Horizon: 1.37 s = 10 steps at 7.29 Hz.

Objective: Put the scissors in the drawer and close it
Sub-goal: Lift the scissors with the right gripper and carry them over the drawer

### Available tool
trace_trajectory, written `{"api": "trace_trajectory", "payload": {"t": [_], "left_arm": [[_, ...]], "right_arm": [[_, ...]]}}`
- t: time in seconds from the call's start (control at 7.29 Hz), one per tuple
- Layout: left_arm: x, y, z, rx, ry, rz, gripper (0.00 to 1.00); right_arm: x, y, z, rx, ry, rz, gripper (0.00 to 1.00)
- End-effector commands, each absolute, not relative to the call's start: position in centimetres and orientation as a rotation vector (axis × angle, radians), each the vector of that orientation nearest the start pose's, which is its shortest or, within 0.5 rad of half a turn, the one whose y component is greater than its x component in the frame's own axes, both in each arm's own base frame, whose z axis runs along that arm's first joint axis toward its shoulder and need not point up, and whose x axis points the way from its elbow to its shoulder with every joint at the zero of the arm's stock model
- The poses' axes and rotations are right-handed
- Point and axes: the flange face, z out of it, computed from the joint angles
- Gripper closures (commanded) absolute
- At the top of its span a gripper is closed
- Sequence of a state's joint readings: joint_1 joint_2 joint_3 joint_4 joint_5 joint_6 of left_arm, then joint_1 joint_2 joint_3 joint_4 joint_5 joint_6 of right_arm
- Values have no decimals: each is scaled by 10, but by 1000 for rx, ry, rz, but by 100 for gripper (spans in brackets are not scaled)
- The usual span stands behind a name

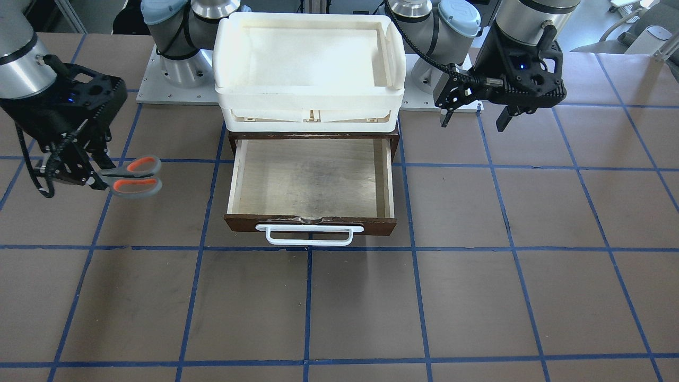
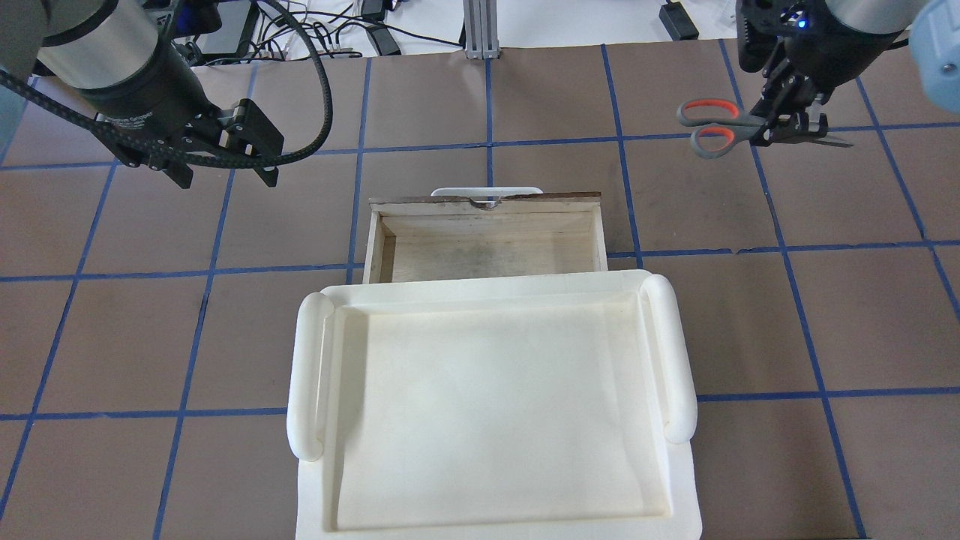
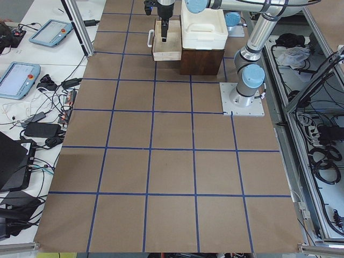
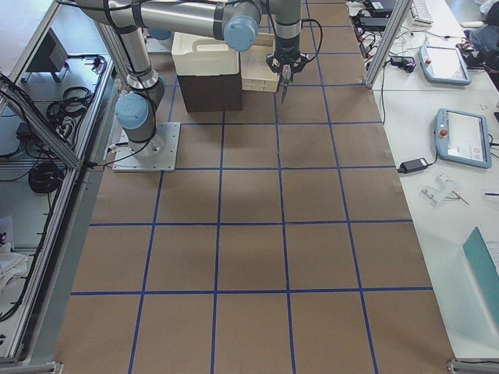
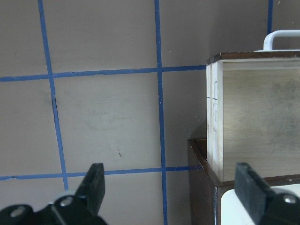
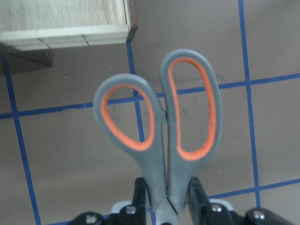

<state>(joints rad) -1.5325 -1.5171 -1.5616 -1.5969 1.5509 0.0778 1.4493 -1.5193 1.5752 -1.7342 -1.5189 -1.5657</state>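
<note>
My right gripper [image 1: 98,179] is shut on the scissors [image 1: 132,175], gripping them where the handles meet the blades. The grey, orange-lined loops [image 6: 164,117] point toward the drawer. In the overhead view the scissors [image 2: 712,127] hang above the table, off to the drawer's right and beyond its front, with the right gripper [image 2: 780,129] on them. The drawer [image 1: 238,222] is pulled out and its pale inside is bare. Its white handle [image 1: 309,235] faces away from the robot. My left gripper [image 2: 226,180] is open and holds nothing, beside the drawer's [image 5: 213,117] other side.
A white plastic tray [image 2: 307,390] sits on top of the dark brown cabinet [image 1: 233,139] that holds the drawer. Brown table covering with blue tape lines [image 1: 307,302] stretches around it. Both arm bases [image 1: 175,69] stand behind the cabinet.
</note>
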Motion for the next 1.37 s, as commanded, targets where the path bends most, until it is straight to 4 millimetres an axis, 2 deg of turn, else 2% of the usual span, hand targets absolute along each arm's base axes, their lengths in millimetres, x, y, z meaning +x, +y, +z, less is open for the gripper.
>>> {"api": "trace_trajectory", "payload": {"t": [0.0,0.27,0.69,0.82,0.96,1.1,1.23], "left_arm": [[-117,-477,516,64,3158,-60,0],[-117,-477,516,66,3158,-60,0],[-117,-476,516,66,3158,-60,0],[-117,-477,516,66,3158,-58,0],[-117,-476,515,66,3158,-55,0],[-117,-476,514,66,3158,-53,0],[-117,-475,513,64,3159,-50,0]], "right_arm": [[138,-529,469,-2076,2377,-179,100],[193,-519,456,-2070,2355,-148,100],[249,-510,431,-2095,2306,-79,100],[279,-500,422,-2102,2300,-60,100],[300,-497,413,-2123,2284,-72,100],[314,-501,402,-2103,2300,-89,100],[335,-494,391,-2138,2277,-66,100]]}}
